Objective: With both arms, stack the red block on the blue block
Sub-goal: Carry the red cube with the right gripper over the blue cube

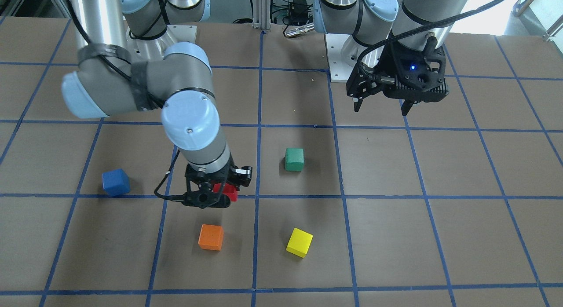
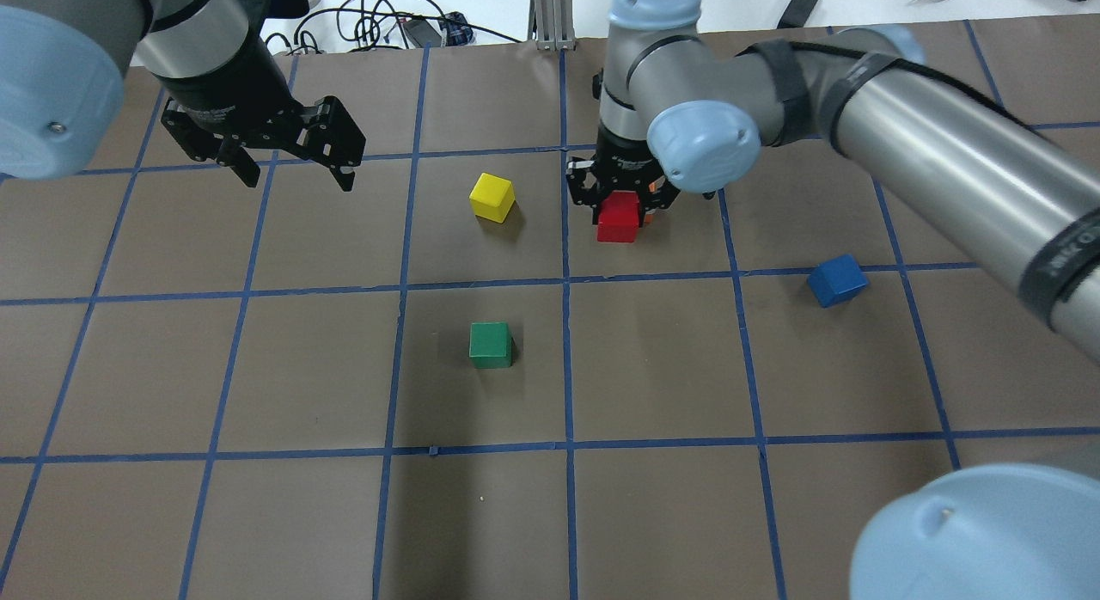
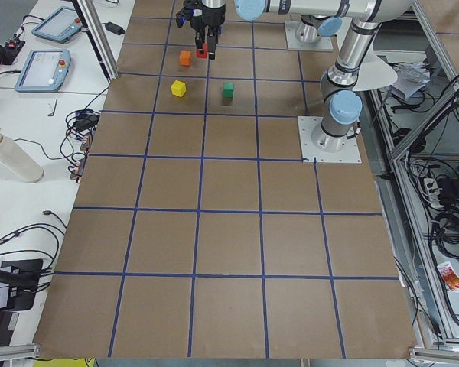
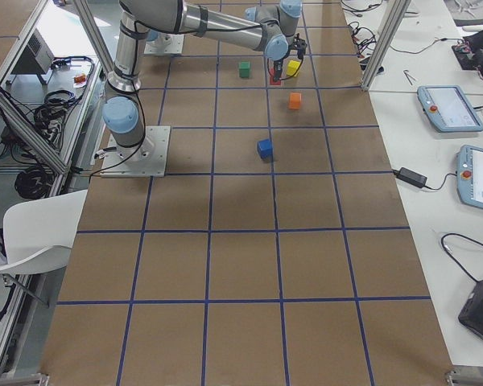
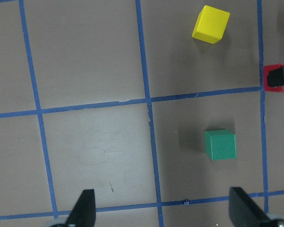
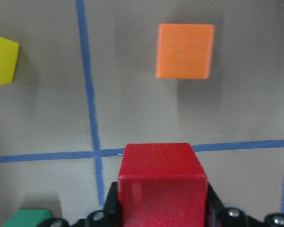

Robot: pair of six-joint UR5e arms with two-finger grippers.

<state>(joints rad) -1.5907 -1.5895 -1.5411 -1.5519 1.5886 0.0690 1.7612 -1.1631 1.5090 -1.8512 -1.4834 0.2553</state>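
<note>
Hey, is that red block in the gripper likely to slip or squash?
Probably stiff: the red block shows square edges in the right gripper. Its matte faces look grippy, so slipping seems unlikely. Flat sides mean it shouldn't roll once set down.

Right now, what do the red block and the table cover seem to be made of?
I would say the red block is painted wood, perhaps dense plastic: even matte colour, sharp edges, no glare. As for the table cover, it looks like dull brown paper or thin card, marked into squares with blue tape.
</note>
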